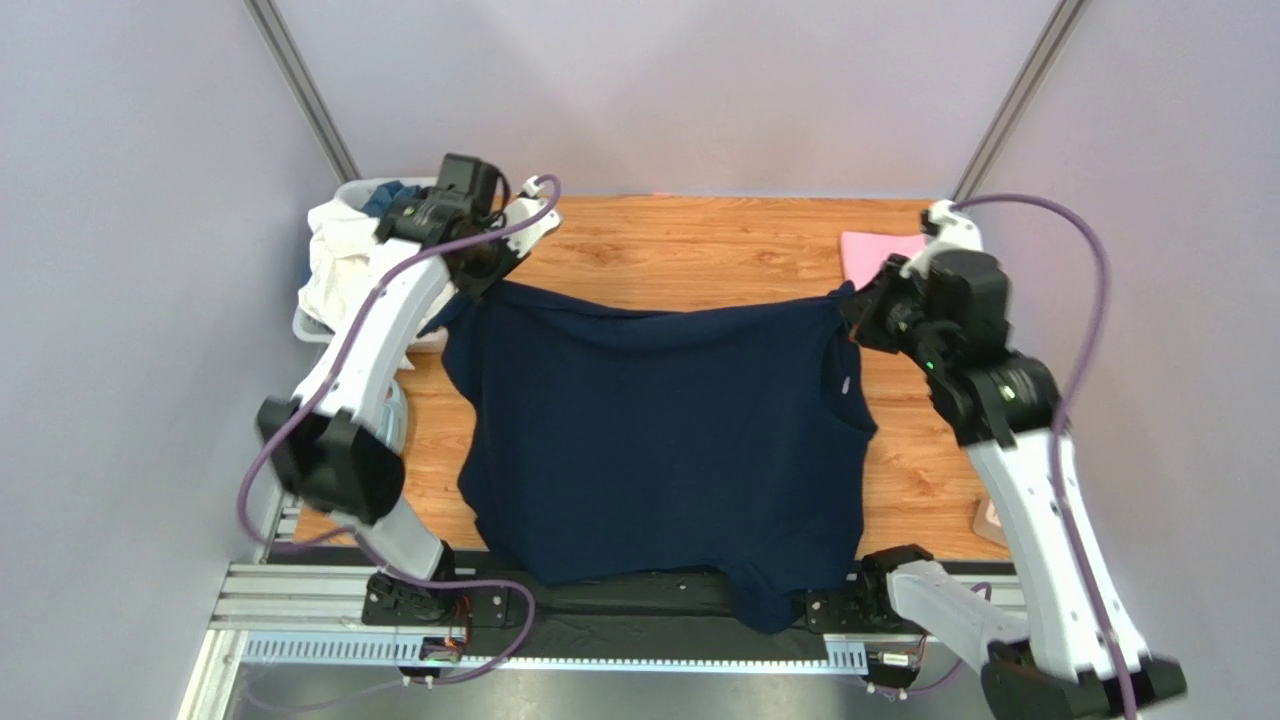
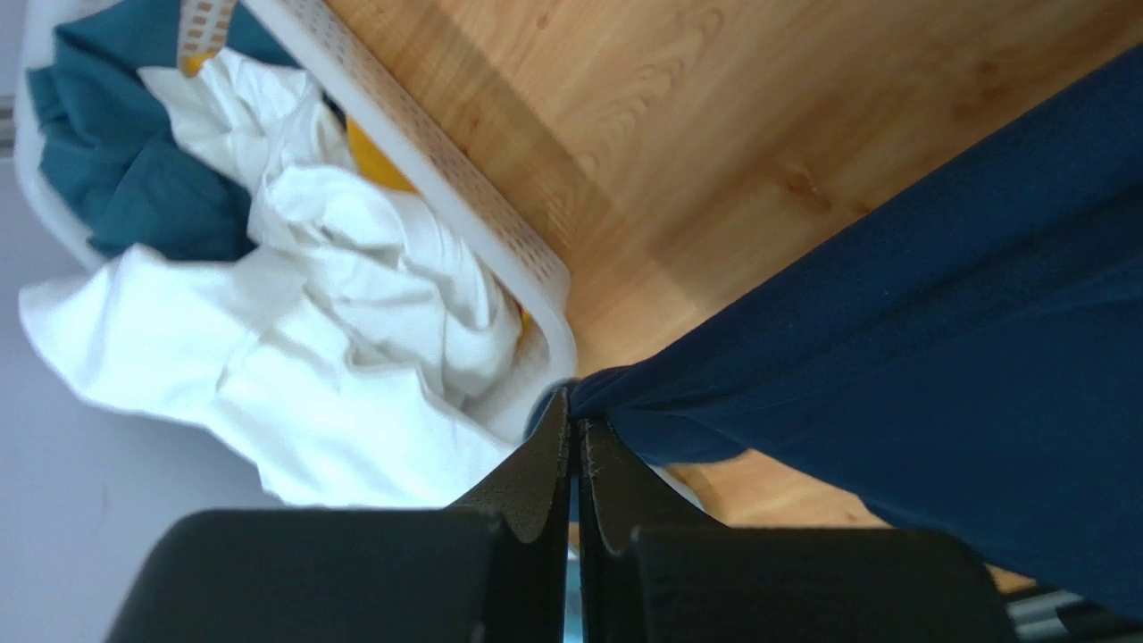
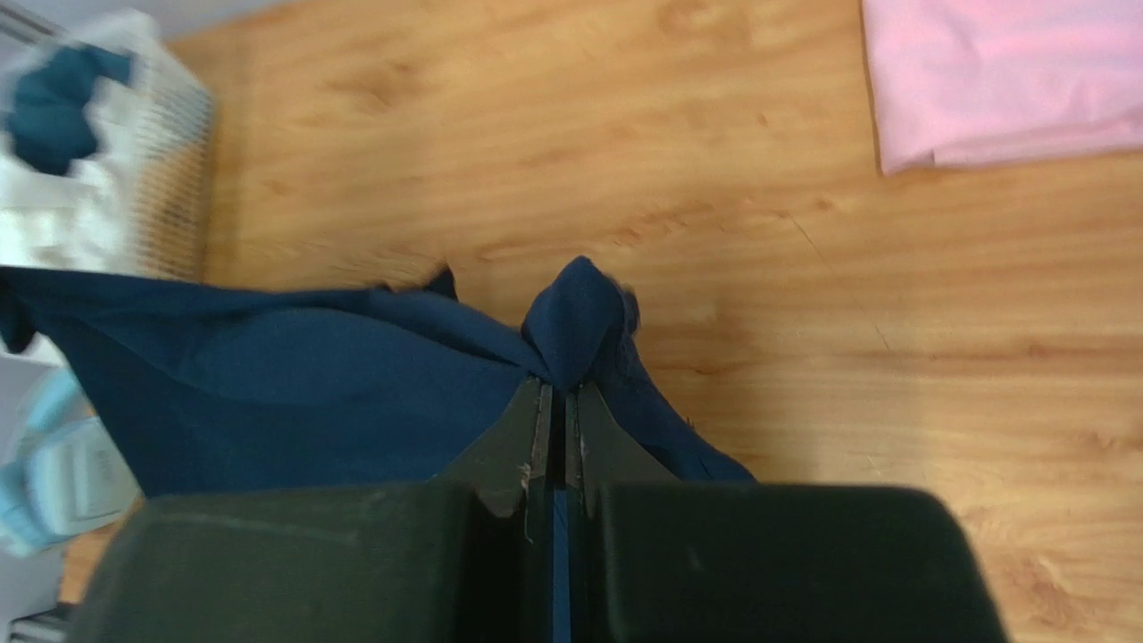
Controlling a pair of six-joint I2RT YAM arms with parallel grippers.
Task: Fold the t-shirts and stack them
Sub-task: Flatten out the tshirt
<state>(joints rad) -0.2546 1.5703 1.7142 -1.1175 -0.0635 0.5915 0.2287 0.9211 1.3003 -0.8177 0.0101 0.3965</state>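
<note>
Grey panel walls close in a wooden table (image 1: 691, 248). Most of it is covered by the navy t-shirt (image 1: 661, 435), which hangs spread between the two arms like a sheet on a line. Its top edge is lifted off the wood and pulled fairly taut, while its lower part drapes over the near edge onto the rail by the arm bases. At the far left corner sits a white basket (image 1: 349, 203) heaped with white and teal cloth, some of it spilling over the side. At the far right corner lies the pink t-shirt (image 1: 881, 252), flat and apparently folded to a small rectangle, apart from the navy one. The left gripper (image 2: 577, 423) has its jaws pinched tight on one top corner of the navy shirt, just beside the basket's rim. The right gripper (image 3: 560, 397) is clamped the same way on the opposite corner, with a little bunch of cloth poking past its tips. By my reckoning the job is about halfway: the pink one looks done, while the navy one is only spread out, with no fold in it yet, and has to be laid flat, folded and stacked with the pink.
</note>
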